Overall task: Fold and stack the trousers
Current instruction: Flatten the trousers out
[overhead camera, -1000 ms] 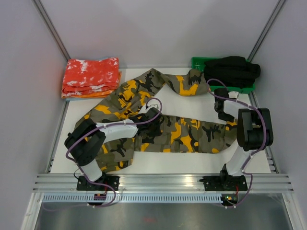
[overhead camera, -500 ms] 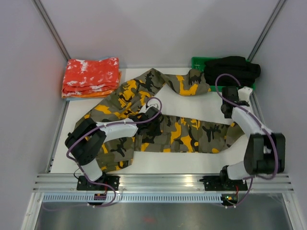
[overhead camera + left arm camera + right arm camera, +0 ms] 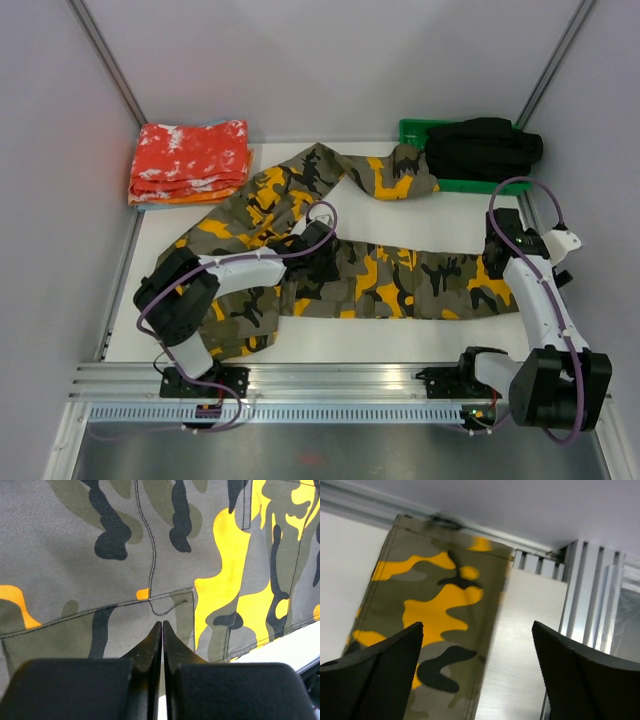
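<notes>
The camouflage trousers (image 3: 400, 280) lie spread on the white table (image 3: 410, 215). One leg runs to the back toward the green tray, the other stretches flat to the right edge. My left gripper (image 3: 308, 252) rests on the trousers' middle; in the left wrist view it (image 3: 162, 626) is shut, its tips against the cloth (image 3: 100, 555) by a pocket seam, with no fabric seen between them. My right gripper (image 3: 498, 240) hangs open over the right leg's end. In the right wrist view it (image 3: 477, 630) is wide open and empty, above the hem (image 3: 435, 605).
A plain black garment (image 3: 485, 145) lies on a green tray (image 3: 412, 130) at the back right. Folded red-orange speckled cloths (image 3: 190, 160) sit at the back left. A brushed metal strip (image 3: 525, 605) and rails border the table on the right, with walls close by.
My right arm swung from near the green tray out to the right edge and its gripper opened. The right trouser leg now lies stretched further right. The left arm stayed put.
</notes>
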### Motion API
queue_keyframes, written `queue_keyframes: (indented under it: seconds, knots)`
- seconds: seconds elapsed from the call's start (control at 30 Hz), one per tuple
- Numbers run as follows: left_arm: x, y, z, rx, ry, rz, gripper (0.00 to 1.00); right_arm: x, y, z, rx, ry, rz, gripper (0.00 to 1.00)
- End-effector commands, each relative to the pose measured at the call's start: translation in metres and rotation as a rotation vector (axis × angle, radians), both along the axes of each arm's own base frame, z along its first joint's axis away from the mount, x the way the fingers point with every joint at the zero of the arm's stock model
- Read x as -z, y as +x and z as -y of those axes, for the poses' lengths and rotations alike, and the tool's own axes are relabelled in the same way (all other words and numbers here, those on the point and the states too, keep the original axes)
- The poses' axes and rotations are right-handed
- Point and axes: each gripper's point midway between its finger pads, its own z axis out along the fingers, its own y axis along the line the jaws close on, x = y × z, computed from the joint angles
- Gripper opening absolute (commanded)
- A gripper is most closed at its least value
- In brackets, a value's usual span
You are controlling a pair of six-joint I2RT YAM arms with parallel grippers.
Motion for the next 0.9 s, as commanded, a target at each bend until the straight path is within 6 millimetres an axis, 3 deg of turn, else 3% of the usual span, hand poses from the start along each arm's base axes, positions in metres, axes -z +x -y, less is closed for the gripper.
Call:
queue_keyframes:
  seconds: [0.0,0.07,0.13,0.17,0.2,0.23,0.27,0.33,0.37,0.43,0.47,0.5,0.57,0.6,0.63,0.7,0.77,0.87]
  knots:
    - [-0.027,0.004,0.002,0.029,-0.047,0.073,0.07,-0.027,0.024,-0.010,0.015,0.078,0.165,0.98]
    - [-0.032,0.003,-0.001,0.032,-0.042,0.080,0.10,-0.044,0.041,-0.014,-0.058,0.094,0.222,0.98]
    - [-0.048,0.004,-0.004,0.024,-0.061,0.105,0.22,-0.060,0.063,-0.030,-0.195,0.158,0.327,0.98]
    - [-0.053,0.003,-0.006,0.021,-0.065,0.103,0.26,-0.076,0.085,-0.038,-0.324,0.149,0.392,0.98]
    - [-0.058,0.004,-0.008,0.013,-0.075,0.103,0.37,-0.071,0.096,-0.063,-0.458,0.243,0.434,0.98]
    - [-0.071,0.005,-0.012,-0.007,-0.102,0.113,0.44,-0.071,0.106,-0.075,-0.541,0.280,0.460,0.98]
    - [-0.070,0.002,-0.020,-0.024,-0.094,0.091,0.50,-0.070,0.115,-0.090,-0.630,0.312,0.471,0.98]
    - [-0.076,0.008,-0.041,-0.101,-0.125,0.051,0.57,-0.049,0.120,-0.118,-0.726,0.384,0.400,0.93]
    - [-0.084,0.005,-0.054,-0.130,-0.146,0.051,0.57,-0.040,0.119,-0.148,-0.819,0.397,0.334,0.91]
    - [-0.085,0.008,-0.090,-0.247,-0.132,0.033,0.58,-0.021,0.116,-0.166,-0.877,0.369,0.235,0.84]
    - [-0.097,0.003,-0.106,-0.288,-0.146,0.064,0.58,-0.015,0.115,-0.185,-0.927,0.386,0.221,0.80]
    - [-0.092,0.003,-0.139,-0.401,-0.070,0.065,0.66,-0.001,0.108,-0.198,-0.954,0.450,0.213,0.71]
    - [-0.102,-0.005,-0.171,-0.536,-0.066,0.086,0.83,0.003,0.107,-0.218,-1.006,0.508,0.263,0.59]
    - [-0.100,-0.003,-0.197,-0.635,-0.032,0.099,0.95,0.017,0.098,-0.225,-1.023,0.547,0.252,0.52]
    - [-0.090,-0.014,-0.213,-0.695,-0.002,0.060,1.00,0.018,0.098,-0.235,-1.046,0.568,0.283,0.50]
    - [-0.087,-0.017,-0.241,-0.798,-0.016,0.042,1.00,0.033,0.085,-0.246,-1.084,0.610,0.271,0.46]
    - [-0.072,-0.022,-0.265,-0.883,-0.022,-0.030,1.00,0.054,0.073,-0.255,-1.120,0.643,0.213,0.43]
    - [-0.063,-0.023,-0.291,-0.959,0.004,-0.080,1.00,0.088,0.056,-0.263,-1.156,0.697,0.091,0.45]
